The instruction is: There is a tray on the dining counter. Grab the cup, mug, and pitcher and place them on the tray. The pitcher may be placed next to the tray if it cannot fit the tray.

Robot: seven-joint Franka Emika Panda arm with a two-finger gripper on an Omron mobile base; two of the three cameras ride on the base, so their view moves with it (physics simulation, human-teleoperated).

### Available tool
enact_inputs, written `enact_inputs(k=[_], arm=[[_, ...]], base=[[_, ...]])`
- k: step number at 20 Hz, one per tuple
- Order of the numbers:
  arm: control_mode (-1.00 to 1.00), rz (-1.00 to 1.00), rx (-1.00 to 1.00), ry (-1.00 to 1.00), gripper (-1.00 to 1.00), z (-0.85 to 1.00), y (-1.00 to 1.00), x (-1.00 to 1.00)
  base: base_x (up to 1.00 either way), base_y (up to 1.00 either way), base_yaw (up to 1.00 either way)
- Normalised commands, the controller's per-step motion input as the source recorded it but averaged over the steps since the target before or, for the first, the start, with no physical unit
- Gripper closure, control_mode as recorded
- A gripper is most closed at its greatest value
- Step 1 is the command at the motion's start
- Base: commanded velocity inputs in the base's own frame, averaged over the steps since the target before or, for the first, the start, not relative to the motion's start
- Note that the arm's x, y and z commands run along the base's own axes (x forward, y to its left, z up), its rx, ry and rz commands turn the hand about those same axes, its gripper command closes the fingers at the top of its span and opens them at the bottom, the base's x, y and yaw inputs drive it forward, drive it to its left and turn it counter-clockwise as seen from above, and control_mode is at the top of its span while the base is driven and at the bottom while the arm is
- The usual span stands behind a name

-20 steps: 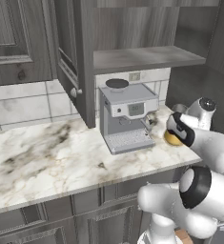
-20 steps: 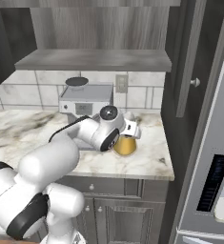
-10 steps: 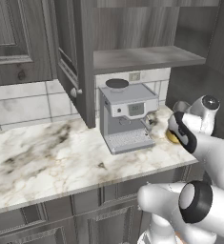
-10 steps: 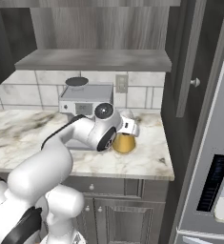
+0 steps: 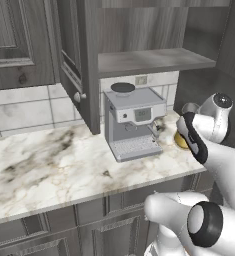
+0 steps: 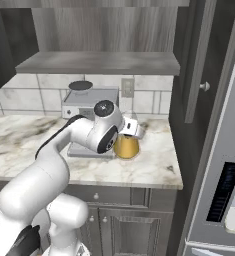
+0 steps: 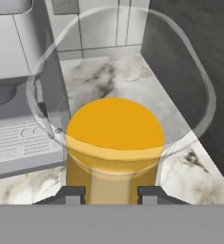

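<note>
The pitcher [image 6: 125, 146] has an amber-orange body and a clear glass neck. It is at the right end of a kitchen counter, just right of a coffee machine. My gripper [image 6: 131, 131] comes at it from above and is shut on the pitcher's handle. In the hand view I look down into the pitcher [image 7: 114, 128], with its wide clear rim around the orange body and my gripper [image 7: 111, 194] with a dark fingertip on each side of it. In the left base view the pitcher [image 5: 180, 141] peeks out from behind my forearm.
A grey coffee machine [image 5: 134, 122] stands right beside the pitcher on the marble counter [image 5: 49, 165]. A shelf [image 5: 149, 60] hangs low overhead. A dark cabinet side [image 6: 189, 75] closes the counter's right end, with a steel fridge [image 6: 219, 150] beyond it.
My arm has shifted the pitcher slightly left, toward the coffee machine, and a touch upward. The grip has stayed the same.
</note>
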Motion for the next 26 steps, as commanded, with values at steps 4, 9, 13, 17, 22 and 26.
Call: enact_inputs(k=[4, 9, 13, 17, 22, 26], arm=[[-1.00, 0.00, 0.00, 0.00, 1.00, 0.04, 0.09, -0.13], [1.00, 0.01, 0.00, 0.00, 1.00, 0.00, 0.14, -0.01], [1.00, 0.00, 0.00, 0.00, 1.00, 0.00, 0.00, 0.00], [1.00, 0.00, 0.00, 0.00, 1.00, 0.00, 0.00, 0.00], [1.00, 0.00, 0.00, 0.00, 1.00, 0.00, 0.00, 0.00], [1.00, 0.00, 0.00, 0.00, 1.00, 0.00, 0.00, 0.00]], base=[[0.00, 0.00, 0.00], [-0.03, 0.02, 0.00], [-0.59, 0.01, 0.00], [-1.00, 0.00, -0.06], [-1.00, 0.00, -0.13], [-0.92, 0.00, -0.34]])
